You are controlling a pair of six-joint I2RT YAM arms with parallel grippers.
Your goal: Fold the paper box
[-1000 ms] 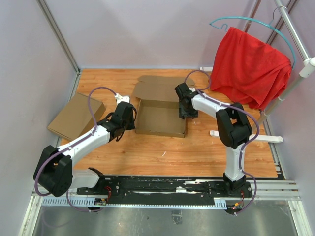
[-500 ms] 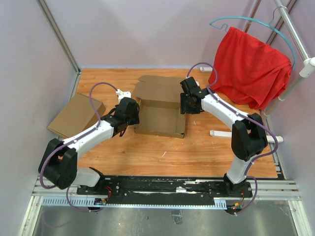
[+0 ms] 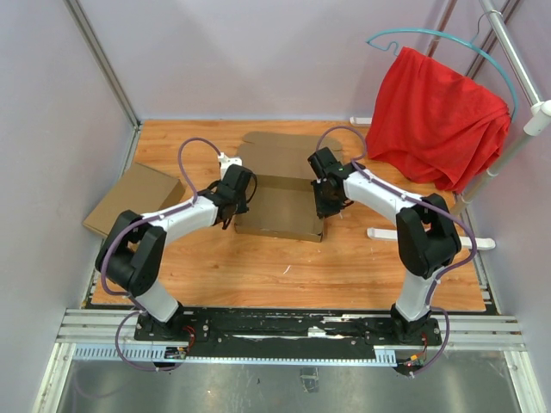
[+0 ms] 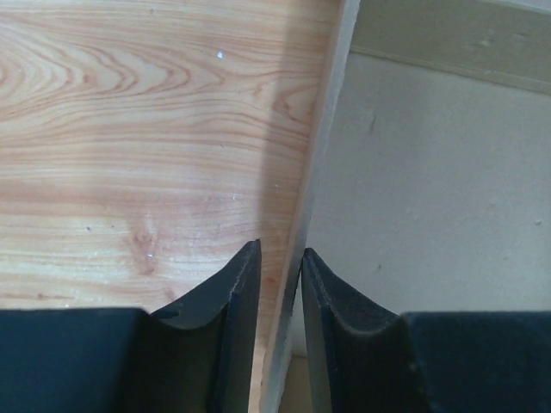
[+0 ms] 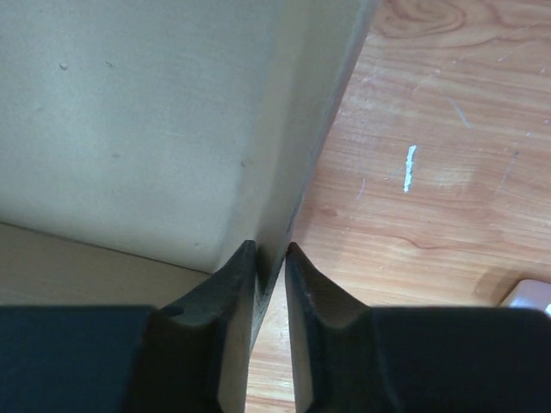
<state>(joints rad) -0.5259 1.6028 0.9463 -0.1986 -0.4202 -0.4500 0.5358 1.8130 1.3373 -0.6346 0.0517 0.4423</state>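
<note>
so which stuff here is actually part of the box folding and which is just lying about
Part of the job:
- large brown corrugated-cardboard paper box, open, mid-table
- left gripper, jaws astride its left wall
- right gripper, jaws closed on its right wall

Just lying about:
- lighter tan finished cardboard box, far left
- red cloth on a teal hanger, on the white rack

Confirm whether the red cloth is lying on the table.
No: the red cloth hangs from a teal hanger at the right, above the table.
</note>
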